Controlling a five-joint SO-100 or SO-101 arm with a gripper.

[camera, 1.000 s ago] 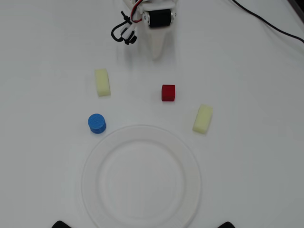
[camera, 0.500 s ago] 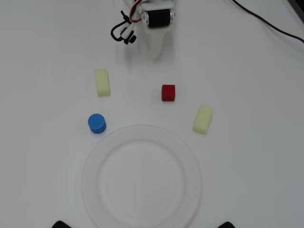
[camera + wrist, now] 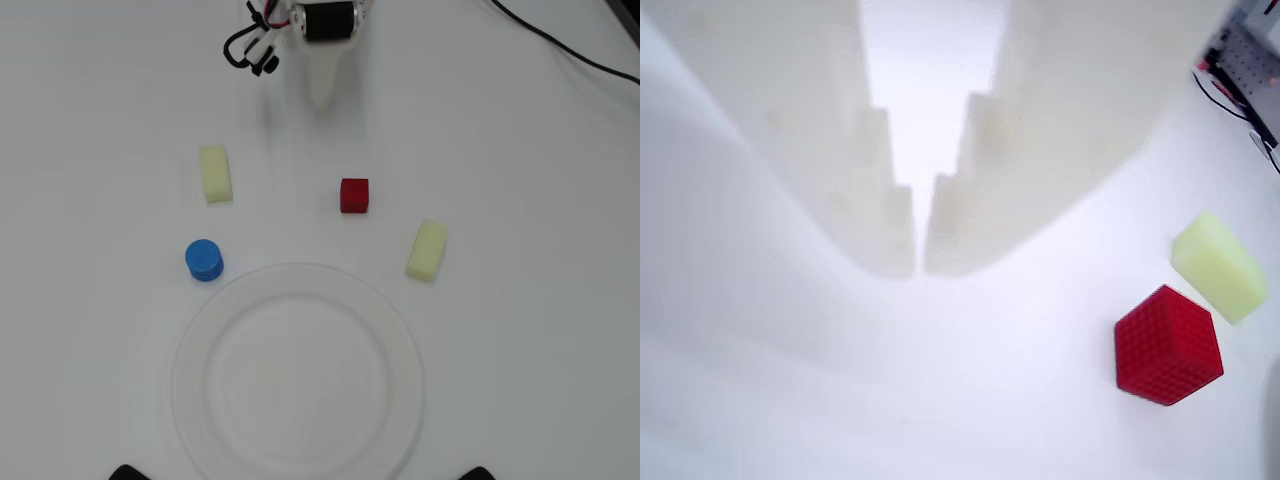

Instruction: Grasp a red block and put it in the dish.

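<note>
Meanwhile the dish (image 3: 297,285) sits apart from the red block (image 3: 354,195).

Block (image 3: 354,195) beyond dish (image 3: 196,330)

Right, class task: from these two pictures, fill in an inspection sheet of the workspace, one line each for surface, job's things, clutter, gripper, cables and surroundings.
Surface: white table, plain, no spills seen.
Job's things: red block lies on the table, untouched, above the dish in the overhead view; dish holds nothing.
Clutter: two pale yellow blocks and a blue cylinder, all apart from one another and outside the dish.
Gripper: gripper shut, holding nothing, short of the red block.
Cables: black cable across the top right corner; wire loops beside the arm.
Surroundings: two dark shapes at the bottom edge, unclear.
</note>
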